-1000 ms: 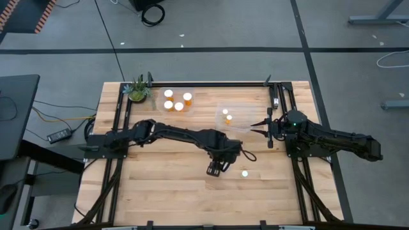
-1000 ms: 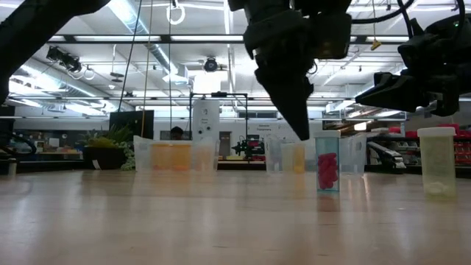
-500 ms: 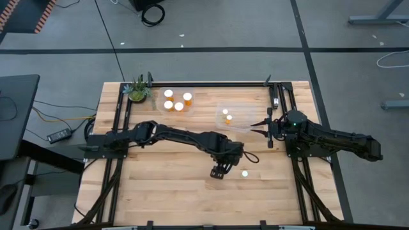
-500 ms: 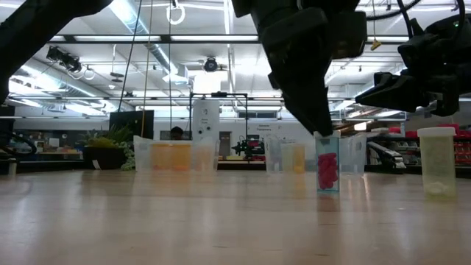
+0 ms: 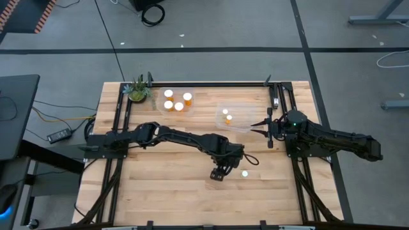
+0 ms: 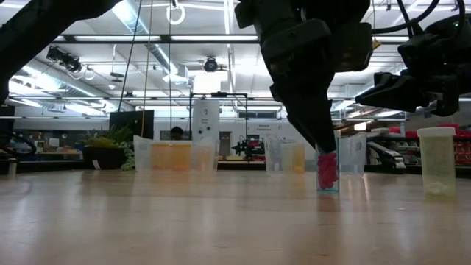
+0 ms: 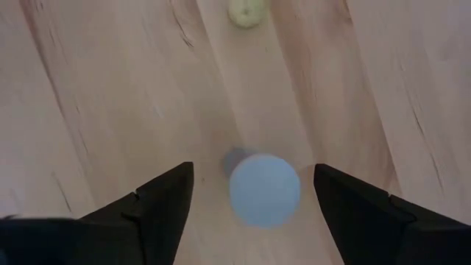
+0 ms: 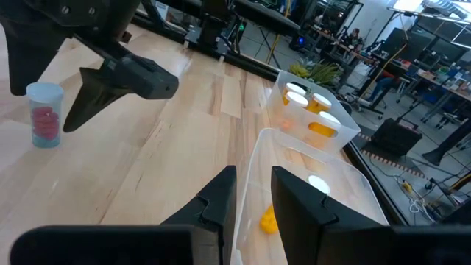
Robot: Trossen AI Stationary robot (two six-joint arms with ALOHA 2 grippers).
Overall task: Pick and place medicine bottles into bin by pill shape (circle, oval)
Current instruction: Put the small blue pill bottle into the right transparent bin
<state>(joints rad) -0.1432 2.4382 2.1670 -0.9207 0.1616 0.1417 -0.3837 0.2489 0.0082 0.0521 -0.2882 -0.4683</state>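
Fingers of the left arm hang spread, pointing down astride a white-capped bottle; right arm's fingers slightly apart.

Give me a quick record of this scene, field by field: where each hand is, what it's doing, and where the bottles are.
left hand: open, directly over the bottle with pink pills, fingers either side of its white cap, not gripping
right hand: slightly open, empty, waiting by the near clear bin
far clear bin: four white-capped orange bottles
near clear bin: two bottles
loose on table: pink-pill bottle, plus a pale bottle beside it
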